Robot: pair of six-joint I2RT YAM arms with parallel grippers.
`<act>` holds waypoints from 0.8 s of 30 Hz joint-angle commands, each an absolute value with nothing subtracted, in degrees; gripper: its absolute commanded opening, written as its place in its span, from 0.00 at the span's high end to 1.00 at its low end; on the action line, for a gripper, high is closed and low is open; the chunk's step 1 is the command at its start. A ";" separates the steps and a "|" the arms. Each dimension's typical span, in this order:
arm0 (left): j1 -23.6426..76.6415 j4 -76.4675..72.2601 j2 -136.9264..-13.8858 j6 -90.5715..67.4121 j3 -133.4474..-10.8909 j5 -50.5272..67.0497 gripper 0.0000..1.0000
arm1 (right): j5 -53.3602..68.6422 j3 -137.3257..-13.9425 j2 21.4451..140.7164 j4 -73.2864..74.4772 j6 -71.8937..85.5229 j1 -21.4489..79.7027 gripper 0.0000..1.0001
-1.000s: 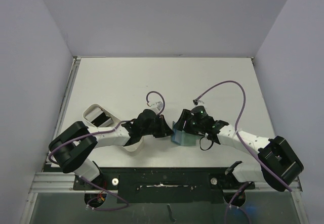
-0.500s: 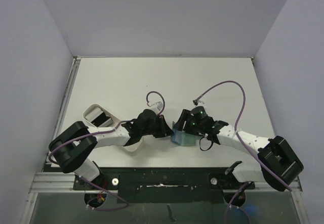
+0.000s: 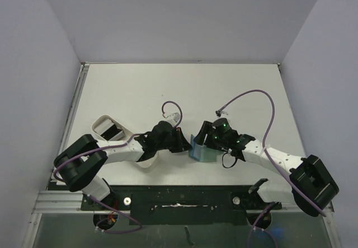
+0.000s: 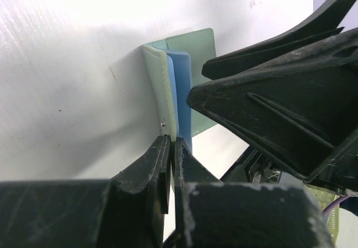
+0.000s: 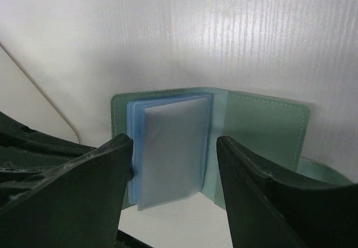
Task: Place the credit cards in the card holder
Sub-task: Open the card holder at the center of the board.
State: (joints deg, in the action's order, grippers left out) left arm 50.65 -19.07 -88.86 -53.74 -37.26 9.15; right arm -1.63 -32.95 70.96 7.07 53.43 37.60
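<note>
— What has shifted in the last second?
— Little. The right arm has swung its elbow outward, but the right hand (image 5: 173, 143) stays at the card holder (image 5: 184, 147), which has not budged.
— And the grips?
— The left hand (image 4: 172, 143) is clenched on the holder's edge. The right hand is released, one finger either side of the blue leaves, grasping nothing.
— Meaning?
— I'd judge the holder is braced open, but loading hasn't begun, since neither hand has a card. I can't identify the credit cards for sure; dark shapes (image 3: 113, 130) lie in the white tray (image 3: 99, 122) behind the left hand.
— How does the holder lie?
— Open like a book between the two hands, leaves facing the right hand. Its spine runs along that hand's fingers, and its long axis spreads from finger to finger
</note>
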 commanded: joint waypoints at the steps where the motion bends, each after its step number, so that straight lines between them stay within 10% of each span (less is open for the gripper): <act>1: 50.95 -22.03 -87.78 -52.87 -37.88 8.78 1.00 | -4.08 -32.29 68.24 7.39 53.62 37.93 0.38; 24: 50.93 -20.69 -86.88 -51.94 -38.50 9.36 1.00 | -16.19 -29.87 65.29 23.80 52.07 37.65 0.46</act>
